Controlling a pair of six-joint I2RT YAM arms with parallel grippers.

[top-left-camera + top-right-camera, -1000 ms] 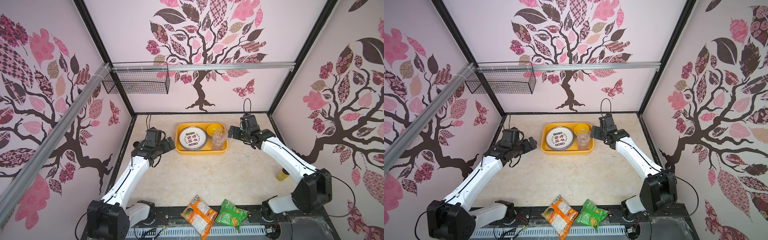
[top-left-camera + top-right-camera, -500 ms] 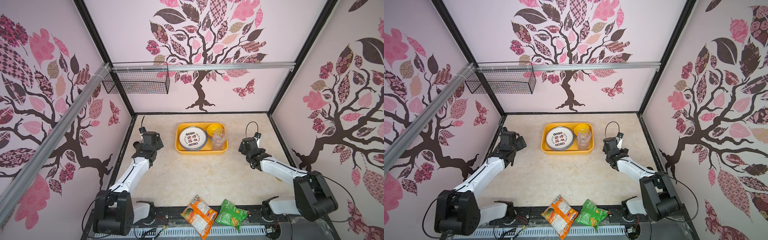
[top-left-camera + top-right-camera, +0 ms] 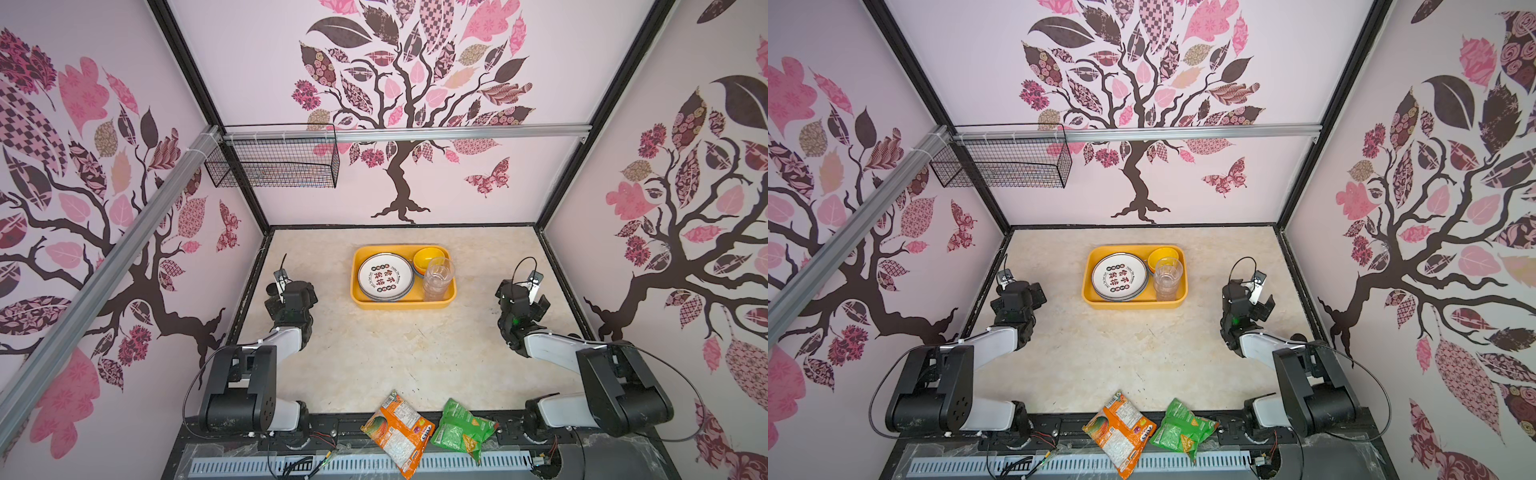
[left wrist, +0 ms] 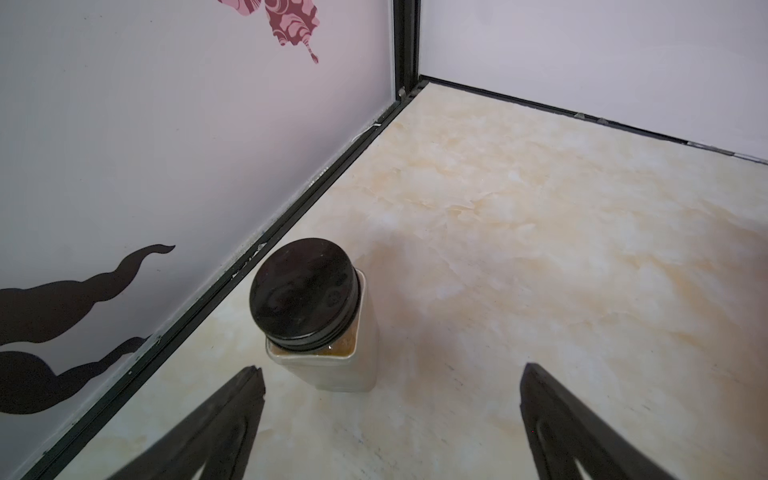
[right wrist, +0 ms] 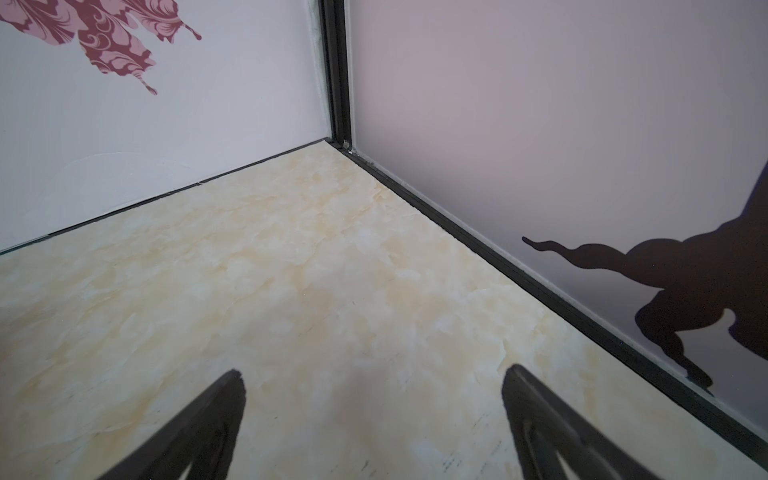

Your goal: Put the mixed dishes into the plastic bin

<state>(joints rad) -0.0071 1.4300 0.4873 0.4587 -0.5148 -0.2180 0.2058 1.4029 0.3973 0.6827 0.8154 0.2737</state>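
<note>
The plastic bin (image 3: 402, 306) (image 3: 1133, 306) is a shallow yellow-orange tub at the back middle of the table in both top views. Inside it lies a stack of white plates (image 3: 385, 276) (image 3: 1119, 276) with red-black characters, a yellow bowl (image 3: 430, 255) (image 3: 1163, 254) and stacked clear cups (image 3: 437, 279) (image 3: 1168, 279). My left gripper (image 4: 392, 368) (image 3: 291, 293) hangs open and empty near the left wall, well apart from the bin. My right gripper (image 5: 374, 370) (image 3: 521, 297) is open and empty over bare table near the right wall.
A dark-lidded spice jar (image 4: 307, 291) stands by the left wall just ahead of my left fingers. An orange snack bag (image 3: 397, 432) and a green snack bag (image 3: 461, 430) lie at the front edge. A black wire basket (image 3: 274, 162) hangs on the back left rail.
Both arms have drawn back from the bin's sides toward the side walls and folded down. Both grippers stayed open. The bin's contents have not moved.
</note>
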